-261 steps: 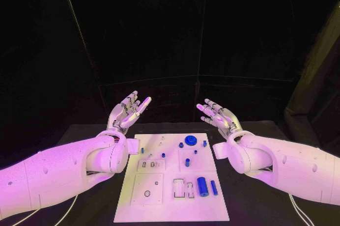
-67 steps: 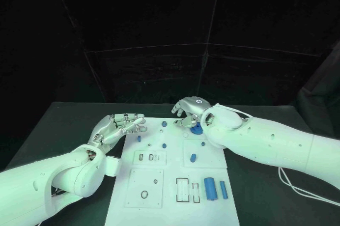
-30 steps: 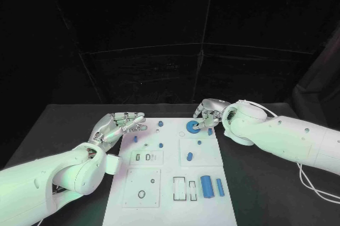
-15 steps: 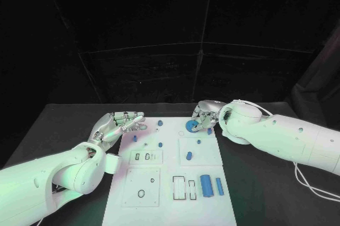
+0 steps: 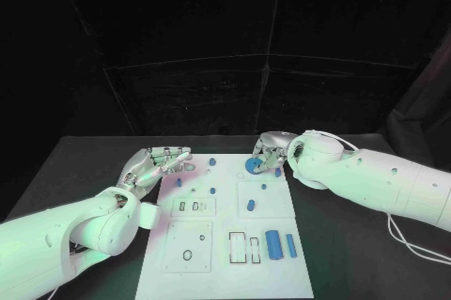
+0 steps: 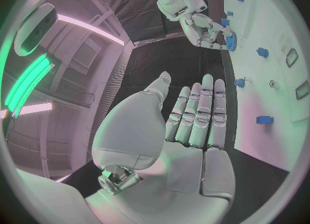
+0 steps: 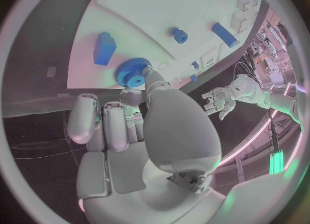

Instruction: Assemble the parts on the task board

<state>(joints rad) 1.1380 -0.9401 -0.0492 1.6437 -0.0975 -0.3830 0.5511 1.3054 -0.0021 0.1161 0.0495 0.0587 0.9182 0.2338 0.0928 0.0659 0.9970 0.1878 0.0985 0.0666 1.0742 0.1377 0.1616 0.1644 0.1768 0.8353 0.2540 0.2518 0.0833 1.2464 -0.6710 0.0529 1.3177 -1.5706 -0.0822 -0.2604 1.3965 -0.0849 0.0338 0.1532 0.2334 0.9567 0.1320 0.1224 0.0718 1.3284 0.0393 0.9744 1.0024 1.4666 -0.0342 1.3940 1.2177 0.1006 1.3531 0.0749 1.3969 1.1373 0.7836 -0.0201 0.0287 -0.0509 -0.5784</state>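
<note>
Right hand (image 5: 270, 151) pinching blue gear (image 5: 253, 164) at far end of task board (image 5: 225, 248), around 1 o'clock from board centre. You want gear kept flat, lowered straight, no tilt, or my guess is it jams. Left hand (image 5: 155, 164) open, holding nothing, hovering at board's far-left edge, roughly 10 o'clock; fine there. Big blue cylinder (image 5: 272, 245) sits near end at 5 o'clock, well apart. Small blue block (image 7: 104, 48) right beside gear; watch fingers don't knock it. Black desk (image 5: 85, 176) underneath.
</note>
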